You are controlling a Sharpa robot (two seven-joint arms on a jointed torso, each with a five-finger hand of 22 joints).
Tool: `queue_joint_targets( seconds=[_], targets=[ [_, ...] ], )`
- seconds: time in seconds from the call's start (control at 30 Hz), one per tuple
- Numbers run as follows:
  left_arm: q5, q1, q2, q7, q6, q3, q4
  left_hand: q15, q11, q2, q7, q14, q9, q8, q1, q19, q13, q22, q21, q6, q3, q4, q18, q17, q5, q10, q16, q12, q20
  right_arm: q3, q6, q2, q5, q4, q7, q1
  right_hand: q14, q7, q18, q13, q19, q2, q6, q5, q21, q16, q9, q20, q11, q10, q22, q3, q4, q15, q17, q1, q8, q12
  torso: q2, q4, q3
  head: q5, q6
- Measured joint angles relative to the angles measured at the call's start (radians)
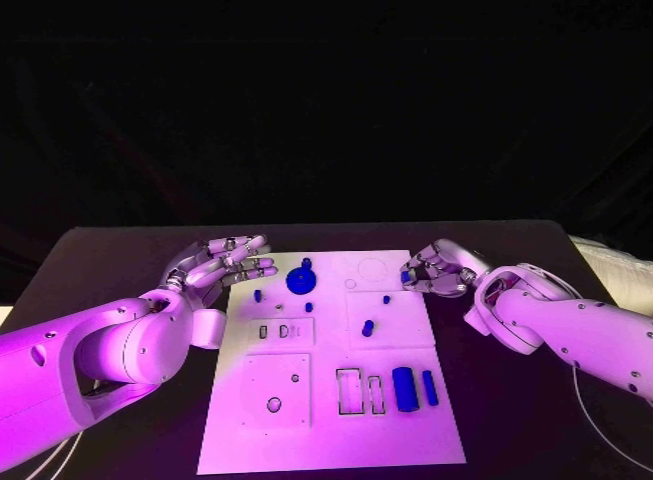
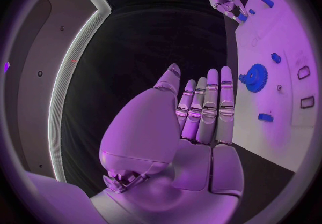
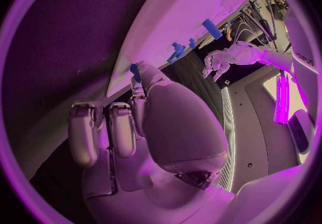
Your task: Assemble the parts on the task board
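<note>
The right hand (image 1: 439, 268) sits at the upper right edge of the white task board (image 1: 326, 440), fingers curled in around a small blue part (image 1: 407, 277) pinched at the fingertips — the right wrist view shows that same blue part (image 3: 136, 71) at the tips, against the board's edge. The left hand (image 1: 222, 262) hangs at the board's upper left corner, holding nothing, its fingers (image 2: 209, 103) straight and apart.

The main risk, as I judge it, is the pinch itself: the part is tiny and smooth-looking, and it could rotate or slip out if the fingers shift while aiming for a seat. A tilted part would likely jam at the rim of its recess rather than drop in. The hand could also brush the loose pieces nearby (the small oval peg (image 1: 368, 327) in mid-board lies just below it) and knock them out of place.

The board is a flat, matte, rigid plate cut with rectangular slots (image 1: 349, 388) and round holes. The parts look like hard plastic: a toothed blue gear (image 1: 300, 282) in the upper middle, a rounded block (image 1: 404, 388) and a slimmer bar (image 1: 430, 388) at lower right — all small, slick and easy to nudge
</note>
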Motion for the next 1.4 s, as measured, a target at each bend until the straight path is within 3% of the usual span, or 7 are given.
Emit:
queue_joint_targets(
  seconds=[0.3,0.6,0.77,1.0,1.23,1.4],
  targets=[
    [0.000,0.000,0.000,0.000,0.000,0.000,0.000,0.000,0.000,0.000,0.000,0.000,0.000,0.000,0.000,0.000,0.000,0.000,0.000,0.000,0.000,0.000,0.000,0.001,0.000,0.000,0.000,0.000,0.000,0.006,-0.048,0.005,0.006,0.085,-0.013,0.014,0.000,-0.003,0.000,-0.028,-0.001,0.003,0.003,0.015,0.000,0.000,0.000,-0.009,-0.014,0.004,0.000,0.004,0.004,-0.007,0.000,-0.051,0.003,0.000,-0.002,0.0011,-0.0019,-0.002,0.003],
    [0.000,0.000,-0.001,-0.001,0.000,0.000,0.006,0.000,0.000,0.003,0.000,0.000,0.000,0.000,0.003,0.000,0.000,0.000,0.000,0.000,0.000,0.000,0.000,0.001,0.000,0.000,0.000,0.000,0.000,0.007,-0.056,0.068,-0.026,0.152,-0.091,0.026,0.002,-0.004,0.000,-0.030,-0.001,0.004,0.004,0.016,-0.001,0.000,0.007,-0.009,-0.016,0.006,0.000,0.001,0.008,-0.009,0.000,-0.068,0.005,-0.013,-0.005,0.0064,-0.0083,0.002,0.003],
    [0.000,0.000,-0.002,-0.001,0.000,0.000,0.010,0.000,0.000,0.004,0.000,0.000,0.000,0.000,0.004,0.000,0.000,-0.001,0.000,0.000,0.000,0.000,0.000,0.001,0.000,0.000,0.000,0.000,0.000,0.005,-0.055,0.119,-0.076,0.165,-0.146,0.026,0.002,-0.004,0.000,-0.030,0.002,0.004,0.004,0.016,-0.001,0.000,0.007,-0.012,-0.017,0.008,0.000,0.005,0.012,-0.009,0.000,-0.077,0.005,-0.016,-0.006,0.0104,-0.0129,0.012,-0.002],
    [0.000,0.000,-0.007,-0.001,0.000,0.000,0.013,0.000,0.000,0.004,0.000,0.000,0.000,0.000,0.004,0.000,0.000,-0.001,0.000,0.000,0.000,0.000,0.000,0.001,0.000,0.000,0.000,0.000,0.000,-0.004,-0.055,0.180,-0.166,0.174,-0.212,0.010,0.000,-0.005,0.000,-0.030,0.002,0.001,0.005,0.016,-0.001,0.000,0.007,-0.012,-0.019,0.009,0.000,0.005,0.012,-0.010,0.001,-0.082,0.005,-0.024,-0.007,0.0173,-0.0182,0.040,-0.020],
    [0.000,0.000,-0.013,-0.001,0.000,0.000,0.015,0.000,0.000,0.004,0.000,0.000,0.000,0.000,0.004,0.000,0.000,-0.001,0.000,0.000,0.000,0.000,0.000,0.001,0.000,0.000,0.000,0.000,0.000,-0.017,-0.049,0.220,-0.251,0.185,-0.259,-0.010,-0.002,-0.007,0.000,-0.030,0.002,0.000,0.007,0.016,-0.001,-0.001,0.008,-0.012,-0.024,0.007,0.000,0.005,0.012,-0.012,0.001,-0.083,0.005,-0.031,-0.006,0.0173,-0.0185,0.065,-0.037],
    [0.000,0.000,-0.013,0.000,0.000,0.000,0.016,0.000,0.000,0.004,0.000,0.000,0.000,0.000,0.004,0.000,0.000,-0.001,0.000,0.000,0.000,0.000,0.000,0.001,0.000,0.000,0.000,0.000,0.000,-0.022,-0.038,0.240,-0.293,0.198,-0.286,-0.024,-0.002,-0.008,0.000,-0.030,0.002,0.000,0.007,0.016,-0.001,-0.001,0.008,-0.012,-0.024,0.007,0.000,0.008,0.014,-0.012,0.000,-0.083,0.005,-0.031,-0.006,0.0163,-0.0183,0.072,-0.047]
  ],
)
